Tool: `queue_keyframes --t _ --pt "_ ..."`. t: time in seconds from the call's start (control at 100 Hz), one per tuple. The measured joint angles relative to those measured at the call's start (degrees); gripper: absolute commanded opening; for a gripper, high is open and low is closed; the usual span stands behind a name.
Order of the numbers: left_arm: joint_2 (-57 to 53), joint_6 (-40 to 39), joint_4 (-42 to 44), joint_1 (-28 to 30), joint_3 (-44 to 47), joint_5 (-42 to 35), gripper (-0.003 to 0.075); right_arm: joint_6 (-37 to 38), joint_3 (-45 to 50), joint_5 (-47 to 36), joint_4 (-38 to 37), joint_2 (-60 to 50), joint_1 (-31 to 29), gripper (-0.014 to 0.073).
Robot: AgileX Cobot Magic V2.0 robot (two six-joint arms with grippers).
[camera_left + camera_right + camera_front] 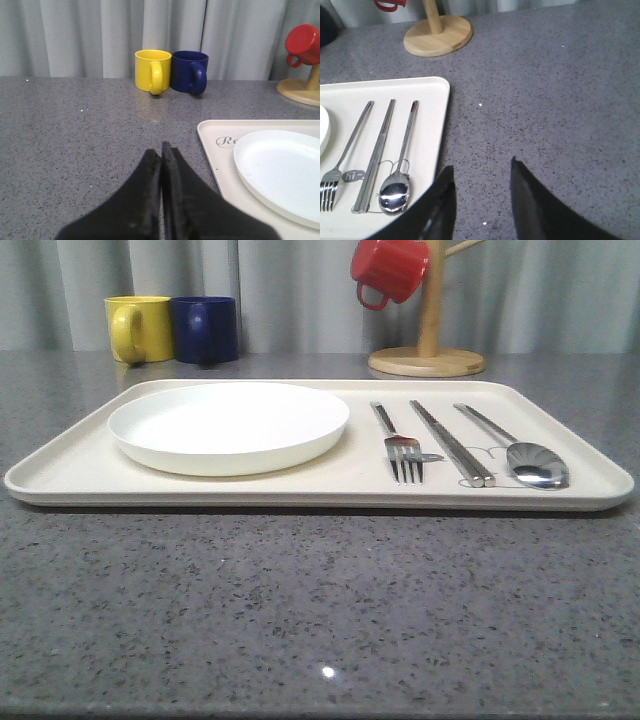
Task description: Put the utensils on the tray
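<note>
On the right part of the cream tray lie a silver fork, a pair of chopsticks and a spoon, side by side with handles pointing away. The right wrist view shows the same fork, chopsticks and spoon on the tray. My right gripper hangs open over bare counter just beside the tray's right edge, holding nothing. My left gripper is shut and empty over the counter left of the tray.
A round white plate fills the tray's left half. A yellow mug and a dark blue mug stand at the back left. A wooden mug tree with a red mug stands at the back right.
</note>
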Motion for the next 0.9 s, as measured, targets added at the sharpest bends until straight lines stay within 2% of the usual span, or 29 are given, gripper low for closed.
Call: queue_keyframes --t 0.09,0.14,0.23,0.35,0.9 --pt "0.0 0.0 0.0 0.0 0.0 0.0 -0.0017 0.0 3.3 -1.9 -0.6 -3.0 0.0 0.0278" --pt "0.0 0.0 0.0 0.0 0.0 0.0 -0.0017 0.0 4.4 -2.6 -0.9 -4.0 0.0 0.0244" --pt "0.0 0.0 0.0 0.0 0.0 0.0 -0.0017 0.0 5.5 -3.1 -1.2 -4.7 0.0 0.0128" --pt "0.0 0.0 0.0 0.0 0.0 0.0 -0.0017 0.0 5.7 -3.8 -1.4 -4.6 0.0 -0.0076" --pt "0.0 0.0 0.0 0.0 0.0 0.0 -0.0017 0.0 5.7 -4.0 -1.5 -4.7 0.0 -0.0068"
